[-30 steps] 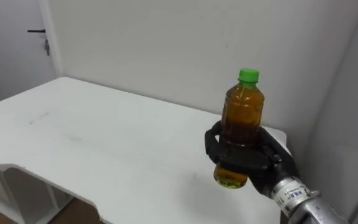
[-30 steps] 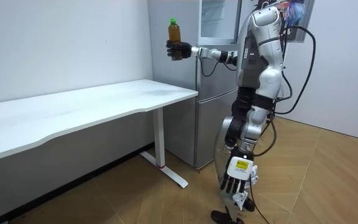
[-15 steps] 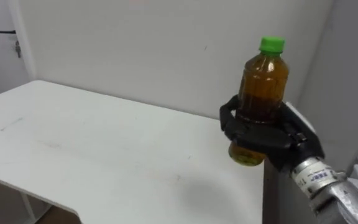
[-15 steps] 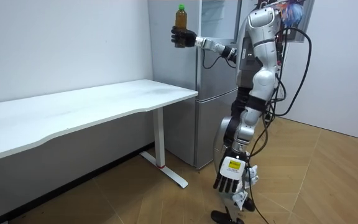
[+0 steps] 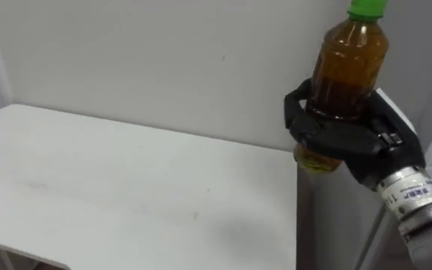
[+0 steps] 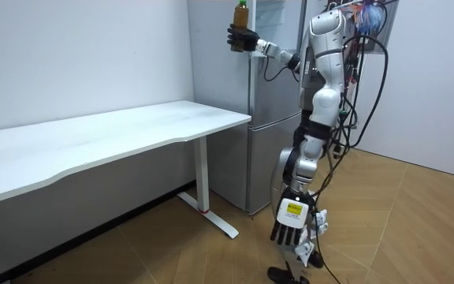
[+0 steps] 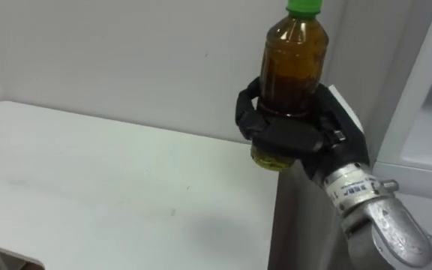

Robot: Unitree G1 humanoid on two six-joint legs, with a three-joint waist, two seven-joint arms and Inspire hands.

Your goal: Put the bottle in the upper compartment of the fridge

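Where right hand point(image 5: 339, 139) grips, bottle point(image 5: 349, 61) stands.

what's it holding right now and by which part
The bottle, upright, gripped round its lower body by the right hand; the left hand holds nothing.

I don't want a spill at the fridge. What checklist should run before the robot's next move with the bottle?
1. Grip: right robot hand curled round the brown plastic bottle with green cap: ok.
2. Bottle upright, cap on: ok.
3. Upper door of the grey fridge open: ok, it seems.
4. Bottle lined up with the opening: not ok, it is off to the room view's left.
5. Free shelf space inside: cannot tell.
6. Left robot hand hanging open, low by the leg: ok.
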